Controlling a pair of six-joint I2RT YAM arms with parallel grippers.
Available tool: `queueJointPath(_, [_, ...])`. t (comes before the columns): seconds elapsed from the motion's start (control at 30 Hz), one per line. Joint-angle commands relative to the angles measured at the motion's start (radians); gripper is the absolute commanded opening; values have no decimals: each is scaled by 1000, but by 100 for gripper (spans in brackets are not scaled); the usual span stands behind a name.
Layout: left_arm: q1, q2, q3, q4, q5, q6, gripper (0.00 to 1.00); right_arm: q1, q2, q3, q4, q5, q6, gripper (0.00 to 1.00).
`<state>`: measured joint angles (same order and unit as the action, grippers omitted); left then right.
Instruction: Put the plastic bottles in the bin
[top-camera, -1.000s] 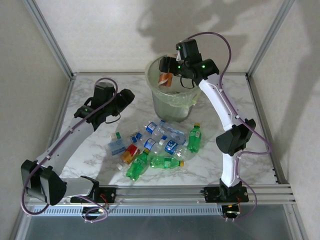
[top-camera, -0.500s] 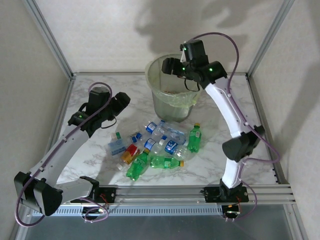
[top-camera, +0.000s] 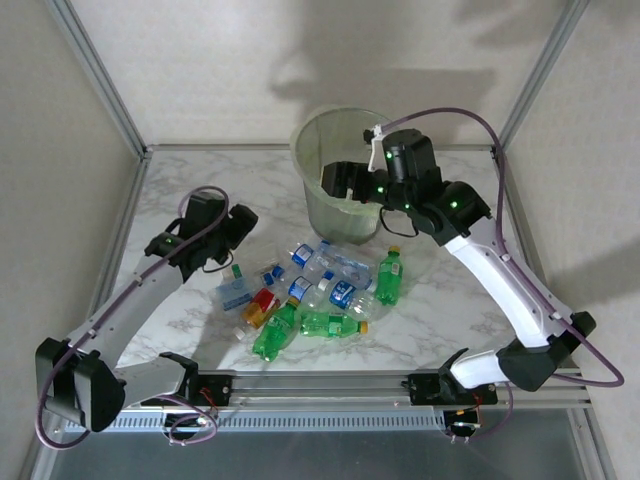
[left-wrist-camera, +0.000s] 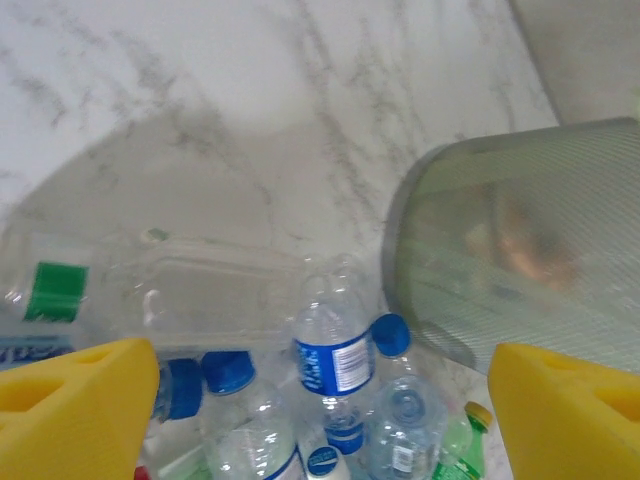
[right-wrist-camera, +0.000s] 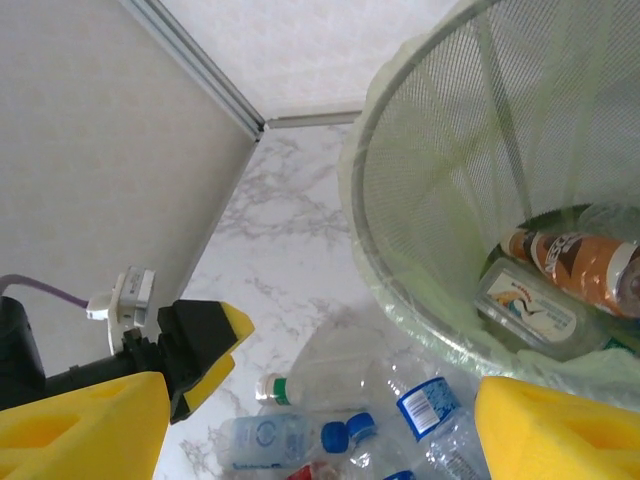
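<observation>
Bin (top-camera: 345, 218) beneath wide-spread right pincer (top-camera: 336, 182)

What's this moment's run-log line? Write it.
left end effector: open, near bottles | right end effector: open, over bin | bin: brown-label bottle inside

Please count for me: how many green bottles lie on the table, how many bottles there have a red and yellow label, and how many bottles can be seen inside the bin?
Green bottles on the table: 3
Bottle with the red-yellow label, on the table: 1
Seen in the bin: 2, a brown-label bottle and a flat clear bottle
Total: 6
</observation>
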<state>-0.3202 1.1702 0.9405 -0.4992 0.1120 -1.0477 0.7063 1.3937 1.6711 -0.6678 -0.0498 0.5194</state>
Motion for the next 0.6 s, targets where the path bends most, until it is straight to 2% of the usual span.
queueJointPath(0.0, [-23, -49, -52, -65, -51, -119, 85, 25, -18, -39, 45, 14, 22, 80])
queueJointPath(0.2, [-58, -149, -74, -263, -123, -212, 84, 29, -23, -56, 40, 29, 16, 79])
queueJointPath(0.27, [-59, -209, -102, -283, -132, -262, 86, 29, -24, -68, 44, 37, 14, 80])
queueJointPath(0.37, [-57, -239, -148, -240, -123, -320, 86, 29, -12, -76, 53, 26, 20, 80])
queueJointPath(0.57, [-38, -109, -125, -115, -93, -326, 87, 29, 20, -47, 47, 4, 10, 80])
